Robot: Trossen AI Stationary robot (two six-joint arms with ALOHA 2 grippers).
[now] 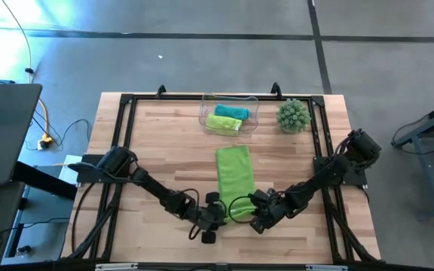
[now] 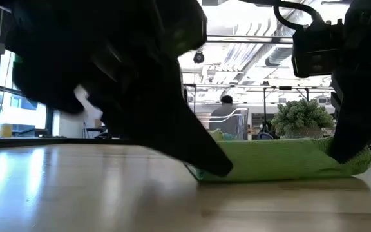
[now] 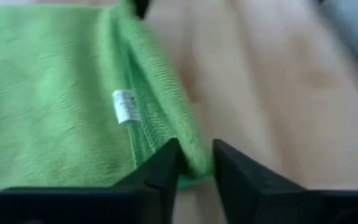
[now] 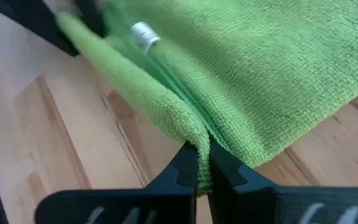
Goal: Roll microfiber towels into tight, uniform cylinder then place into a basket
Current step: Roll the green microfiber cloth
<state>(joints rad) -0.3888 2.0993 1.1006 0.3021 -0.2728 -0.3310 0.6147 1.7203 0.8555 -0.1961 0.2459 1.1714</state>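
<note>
Lime towel (image 1: 234,172) near edge pinched by both hands, left hand (image 3: 194,163), right hand (image 4: 202,163)

Materials and surface finish

A fuzzy, looped, matt cloth is seen in the lime green towel (image 4: 253,68), with a small white sewn label (image 3: 123,106). Smooth, faintly glossy plank wood is shown by the table (image 1: 164,150). Clear glossy plastic is seen in the basket (image 1: 209,102).

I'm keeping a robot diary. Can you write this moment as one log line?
step: start rolling | left gripper: pinching near edge of green towel | right gripper: shut on same edge | basket: two rolled towels inside
</note>
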